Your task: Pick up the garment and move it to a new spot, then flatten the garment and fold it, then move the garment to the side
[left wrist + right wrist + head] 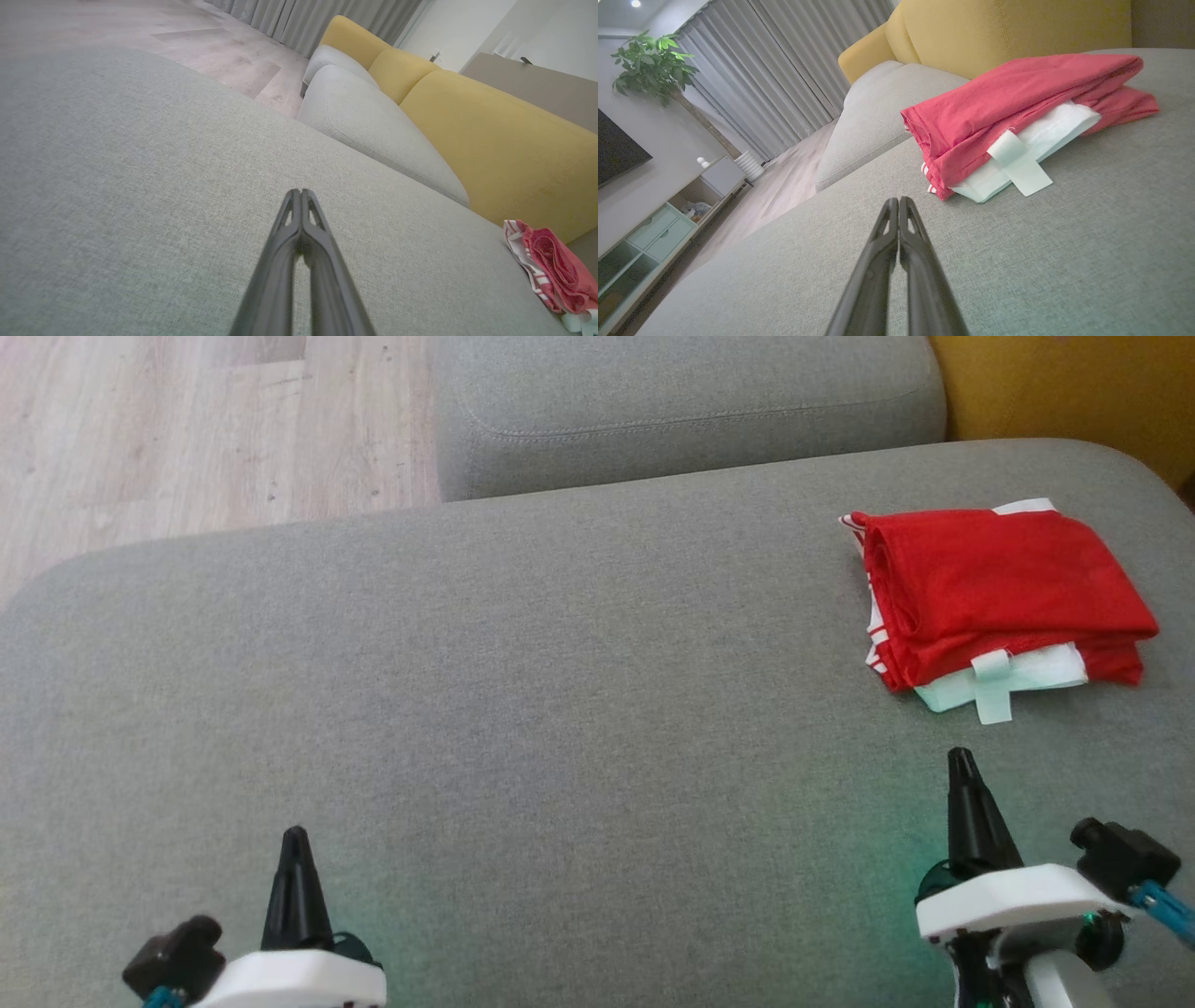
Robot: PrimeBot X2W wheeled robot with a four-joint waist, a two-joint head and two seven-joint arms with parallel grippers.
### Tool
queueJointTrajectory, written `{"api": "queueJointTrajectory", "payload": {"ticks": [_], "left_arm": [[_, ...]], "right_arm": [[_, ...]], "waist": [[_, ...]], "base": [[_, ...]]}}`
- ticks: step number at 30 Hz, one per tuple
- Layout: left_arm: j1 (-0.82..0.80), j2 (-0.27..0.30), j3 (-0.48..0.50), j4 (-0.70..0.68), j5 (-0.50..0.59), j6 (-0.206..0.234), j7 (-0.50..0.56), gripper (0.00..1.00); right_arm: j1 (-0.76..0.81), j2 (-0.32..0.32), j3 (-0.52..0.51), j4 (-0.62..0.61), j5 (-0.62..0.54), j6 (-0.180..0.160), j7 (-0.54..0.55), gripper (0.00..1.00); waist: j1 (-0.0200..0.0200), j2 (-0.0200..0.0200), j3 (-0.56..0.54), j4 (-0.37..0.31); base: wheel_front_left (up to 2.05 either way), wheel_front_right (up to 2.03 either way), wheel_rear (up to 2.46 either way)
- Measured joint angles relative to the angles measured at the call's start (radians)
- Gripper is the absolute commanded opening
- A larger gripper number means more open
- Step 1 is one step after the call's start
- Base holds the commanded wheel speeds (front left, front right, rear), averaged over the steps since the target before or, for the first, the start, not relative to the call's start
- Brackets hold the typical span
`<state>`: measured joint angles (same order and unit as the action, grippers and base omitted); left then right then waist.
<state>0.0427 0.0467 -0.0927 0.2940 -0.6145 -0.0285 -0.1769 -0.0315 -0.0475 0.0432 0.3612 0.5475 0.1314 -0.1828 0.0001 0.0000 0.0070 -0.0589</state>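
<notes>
Evidently the big grey cushion (560, 709) serves as the work surface. It lies under the garment (999, 588) and spreads out bare to the garment's left, which suggests the open middle was the folding area.

Beyond the garment sit a second grey cushion (691, 401) and the yellow backrest (1074, 383), so the cloth lies close to the rear corner, out of the way.

The garment itself is red with white trim. It is folded into a compact, roughly square stack of several layers. Judging by that shape and its off-centre spot, the folding looks done and the move to the side looks done or nearly so.

The right gripper (962, 765) is the nearer one. It sits just short of the garment's near edge and apart from it, with its fingers pinched together on nothing. The left gripper (296, 831) is well apart from the garment, far to its left, and it too is clamped empty. Both point toward the garment's side of the cushion, and their low, clear position reads as a rest pose.

A white tab (992, 686) sticks out from the garment's near edge, a loose end the fold did not tuck in.
</notes>
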Motion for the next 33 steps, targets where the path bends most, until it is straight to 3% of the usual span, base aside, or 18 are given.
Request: {"api": "queueJointTrajectory", "payload": {"ticks": [33], "left_arm": [[-0.037,0.0,0.061,-0.003,-0.343,-0.035,0.098,0.0]], "right_arm": [[-0.004,-0.001,-0.05,-0.027,0.373,0.0,0.096,0.0]], "waist": [[0.0,0.0,-0.001,0.02]], "base": [[0.0,0.0,0.0]]}}
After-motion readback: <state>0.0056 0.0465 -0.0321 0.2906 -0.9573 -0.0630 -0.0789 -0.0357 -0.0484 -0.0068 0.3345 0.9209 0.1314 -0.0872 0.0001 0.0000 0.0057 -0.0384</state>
